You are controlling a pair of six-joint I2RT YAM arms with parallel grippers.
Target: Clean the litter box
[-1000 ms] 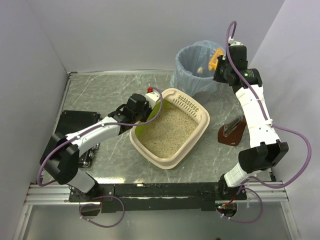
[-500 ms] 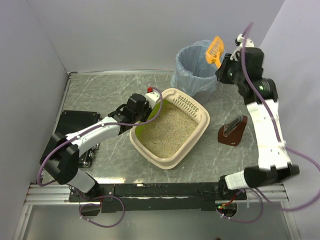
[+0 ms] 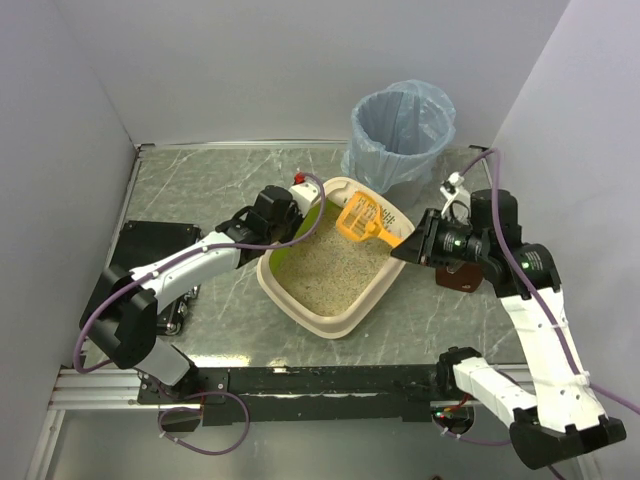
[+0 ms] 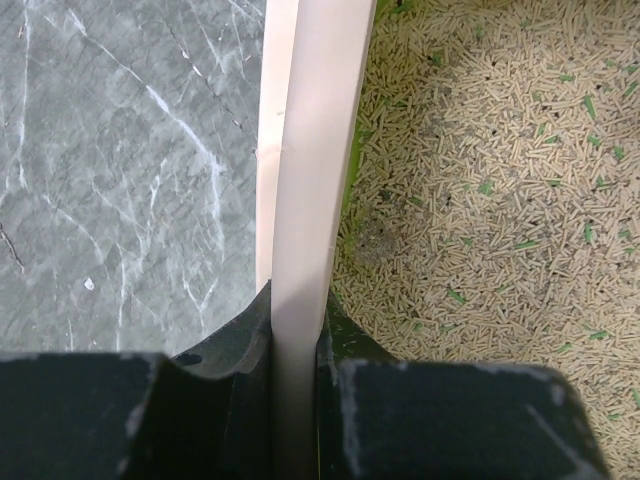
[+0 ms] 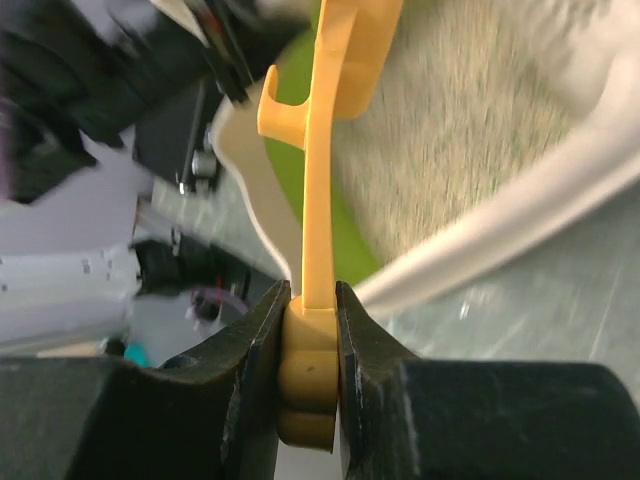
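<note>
Grey marbled tabletop (image 3: 200,185) carries the litter box (image 3: 318,322) at centre. Left gripper (image 3: 292,226) pinches its left rim, presumably to steady it; right gripper (image 3: 410,248), clamped on the orange scoop (image 3: 366,222) by its handle, holds the blade above the litter (image 3: 330,268), ready for digging.

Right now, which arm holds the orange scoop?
The right gripper holds the orange scoop; the left gripper instead clamps the litter box rim.

text: none legible | labels: none | brands: none | numbers: none
</note>
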